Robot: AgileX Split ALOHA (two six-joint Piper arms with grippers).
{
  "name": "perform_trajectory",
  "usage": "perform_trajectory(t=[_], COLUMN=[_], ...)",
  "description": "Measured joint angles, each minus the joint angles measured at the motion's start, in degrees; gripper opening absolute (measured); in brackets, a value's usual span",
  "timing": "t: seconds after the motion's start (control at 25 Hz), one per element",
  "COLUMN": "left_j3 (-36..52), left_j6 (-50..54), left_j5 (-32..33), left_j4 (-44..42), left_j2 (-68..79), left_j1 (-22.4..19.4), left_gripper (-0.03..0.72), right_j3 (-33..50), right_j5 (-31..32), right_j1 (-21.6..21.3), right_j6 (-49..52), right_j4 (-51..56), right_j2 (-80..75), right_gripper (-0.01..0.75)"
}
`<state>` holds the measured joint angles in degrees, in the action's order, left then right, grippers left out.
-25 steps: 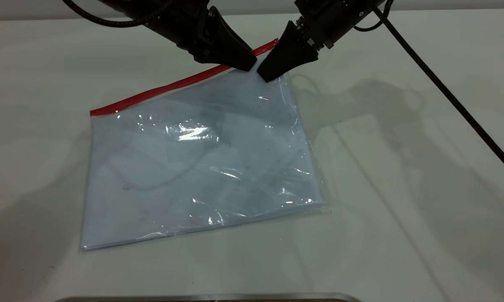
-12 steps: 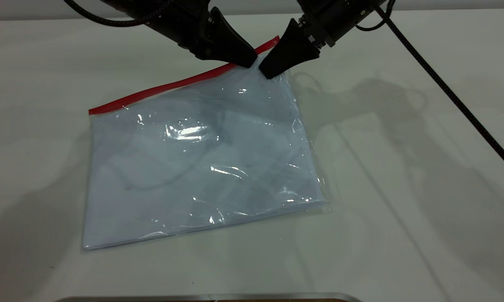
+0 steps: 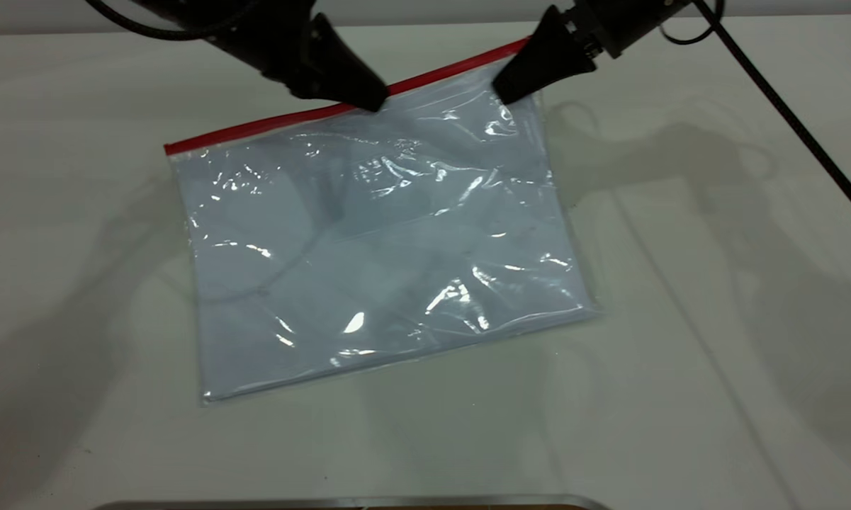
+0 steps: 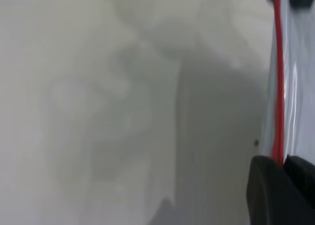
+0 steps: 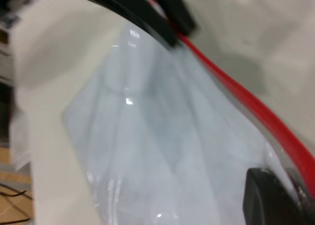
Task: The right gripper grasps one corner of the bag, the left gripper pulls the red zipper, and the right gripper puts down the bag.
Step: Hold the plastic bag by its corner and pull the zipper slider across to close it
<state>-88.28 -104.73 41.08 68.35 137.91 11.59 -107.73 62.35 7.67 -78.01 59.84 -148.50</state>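
With the right tool clamped on the raised far corner of the bag above the bench, the left tool, closed on the red zipper, should pull straight along it.

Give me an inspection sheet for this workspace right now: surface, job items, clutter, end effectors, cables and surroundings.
Surface: white table, shadowed.
Job's things: bag, far edge lifted; red zipper along it.
Clutter: nothing seen.
End effectors: right gripper shut on the bag's far right corner; left gripper shut on the red zipper partway along.
Cables: black cable running across the table at right.
Surroundings: metal edge at the near side.
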Motion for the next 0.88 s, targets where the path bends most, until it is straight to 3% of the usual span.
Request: perform_trajectory(t=[0.36, 0.88], left_j3=[0.0, -0.1], left_j6=[12.7, 31.6], left_j5=[-0.8, 0.3], left_j4=[-15.1, -36.1], left_j2=[0.0, 0.0], left_j1=[-2.0, -2.3], left_gripper=[0.048, 0.049], right_j3=[0.0, 0.0], right_j5=[-8.1, -12.5], right_j1=[-1.3, -1.3], right_j6=[5.0, 10.2], right_j4=[-7.7, -13.7], right_j2=[0.0, 0.0], right_gripper=[0.033, 0.046])
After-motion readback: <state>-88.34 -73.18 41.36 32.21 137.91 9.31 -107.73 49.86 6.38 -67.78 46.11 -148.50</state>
